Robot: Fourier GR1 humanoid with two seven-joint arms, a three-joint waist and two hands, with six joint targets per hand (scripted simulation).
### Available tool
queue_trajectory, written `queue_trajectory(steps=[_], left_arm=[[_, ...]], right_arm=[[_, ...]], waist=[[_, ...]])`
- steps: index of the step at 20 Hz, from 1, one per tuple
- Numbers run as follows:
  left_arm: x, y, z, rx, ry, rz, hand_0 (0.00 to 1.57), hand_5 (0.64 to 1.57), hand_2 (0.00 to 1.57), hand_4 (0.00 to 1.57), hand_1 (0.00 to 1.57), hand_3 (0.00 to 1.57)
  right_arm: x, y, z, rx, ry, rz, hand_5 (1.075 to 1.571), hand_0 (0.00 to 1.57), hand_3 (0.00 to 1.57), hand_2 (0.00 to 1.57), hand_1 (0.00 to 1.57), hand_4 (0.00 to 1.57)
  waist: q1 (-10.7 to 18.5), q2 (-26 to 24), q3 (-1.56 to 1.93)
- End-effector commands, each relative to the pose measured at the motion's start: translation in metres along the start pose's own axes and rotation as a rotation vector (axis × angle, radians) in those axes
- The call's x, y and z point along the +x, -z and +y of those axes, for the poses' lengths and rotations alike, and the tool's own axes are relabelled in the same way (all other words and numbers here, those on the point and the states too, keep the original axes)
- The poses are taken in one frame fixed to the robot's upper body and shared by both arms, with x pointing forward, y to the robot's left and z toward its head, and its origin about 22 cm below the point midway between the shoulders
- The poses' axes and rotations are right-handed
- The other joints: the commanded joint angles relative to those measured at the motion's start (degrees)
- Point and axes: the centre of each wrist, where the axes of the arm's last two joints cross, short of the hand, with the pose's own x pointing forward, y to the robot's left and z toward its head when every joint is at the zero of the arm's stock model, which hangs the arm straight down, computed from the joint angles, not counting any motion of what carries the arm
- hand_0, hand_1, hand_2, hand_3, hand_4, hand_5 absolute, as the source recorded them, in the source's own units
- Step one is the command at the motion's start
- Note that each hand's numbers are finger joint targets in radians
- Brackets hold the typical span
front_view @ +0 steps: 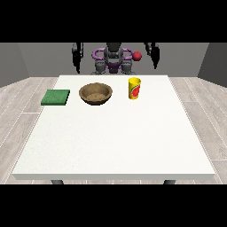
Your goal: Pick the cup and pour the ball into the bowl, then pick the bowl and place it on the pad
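White desk [111, 142] on wood-plank floor. Far side, in a row: green pad [56, 97] left, brown bowl [95, 93] middle, yellow cup [134, 88] right, lined up for pouring. Ball visible behind desk. Both hands [78, 56] [154, 54] raised, holding nothing; finger state unclear.

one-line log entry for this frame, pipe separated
stage: pre-grasp | cup: upright, untouched | bowl: between cup and pad | robot hands: raised behind table

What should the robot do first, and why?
Probably reach the hand at the view's right down to the cup. Both hands hang raised behind the table, holding nothing, and the cup stands upright beside the bowl, nearest that hand.
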Motion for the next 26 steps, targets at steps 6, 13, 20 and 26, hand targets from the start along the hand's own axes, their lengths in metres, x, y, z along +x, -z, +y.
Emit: queue_trajectory(steps=[6,13,20,26], left_arm=[[0.032,0.002,0.009,-0.018,0.036,-0.015,0.0,1.557,0.0,0.0,0.0,0.0],[0.039,0.006,0.067,0.1,-0.091,-0.116,0.0,1.548,0.0,0.0,0.0,0.0],[0.033,0.032,0.069,0.112,-0.085,-0.21,0.0,1.539,0.0,0.0,0.0,0.0],[0.009,0.046,0.019,0.104,-0.084,-0.306,0.0,1.524,0.0,0.0,0.0,0.0]], right_arm=[[0.03,0.0,-0.015,-0.023,-0.038,-0.01,1.569,0.0,0.0,0.0,0.0,0.0],[0.059,-0.01,-0.089,0.016,0.082,-0.082,1.571,0.0,0.0,0.0,0.0,0.0],[0.056,0.002,-0.1,-0.005,0.067,-0.193,1.569,0.0,0.0,0.0,0.0,0.0],[0.056,0.022,-0.09,0.009,0.059,-0.234,1.57,0.0,0.0,0.0,0.0,0.0]], waist=[[-1.19,-16.38,0.47],[-5.48,-7.28,0.62],[-5.45,0.14,0.63],[-5.62,5.76,0.63]])
